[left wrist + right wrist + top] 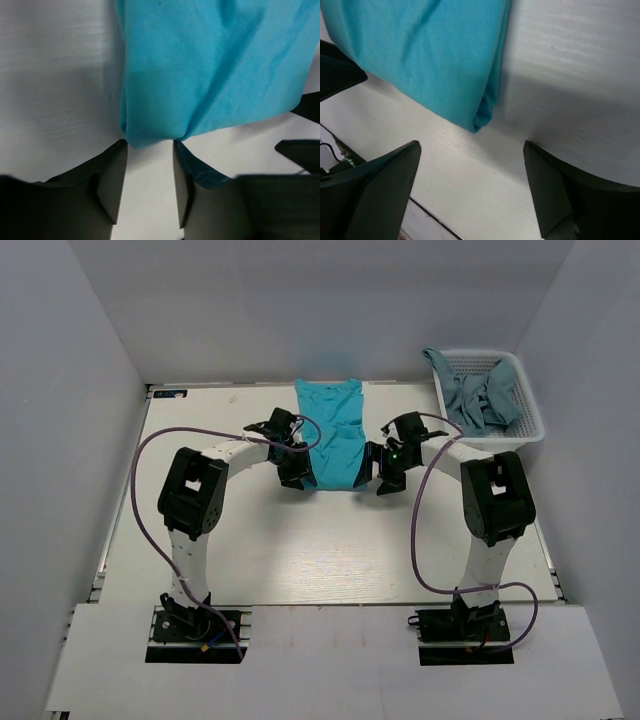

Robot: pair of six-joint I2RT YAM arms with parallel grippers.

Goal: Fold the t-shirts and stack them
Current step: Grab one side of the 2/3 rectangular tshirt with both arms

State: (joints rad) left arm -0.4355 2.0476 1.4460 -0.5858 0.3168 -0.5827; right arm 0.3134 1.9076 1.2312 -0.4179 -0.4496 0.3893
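The turquoise t-shirt (335, 430) lies on the table (300, 550) at 12 o'clock. It looks folded into a long strip, with the neck end far away and the bottom end near the arms.

The left gripper (149, 144) is at the shirt's 7 o'clock corner. Its fingers have a small gap, and the bunched corner sits right at the tips, not pinched yet. The right gripper (471, 145) is at the 5 o'clock corner, with its fingers wide apart. The cloth corner is just ahead of them and not touching.

I think the job now is to grab both near corners. To do it well, each gripper should slide toward 12 o'clock until the corner is deep between the fingers, then squeeze all the layers together. The right one has more to go. Then both should lift at the same time and carry the end toward the neck, kept level, so the strip does not twist.

Counting: one turquoise shirt and one white basket (500, 444) at 2 o'clock. A heap of grey-blue shirts (480, 395) lies in the basket — I cannot tell how many. There are two grippers.
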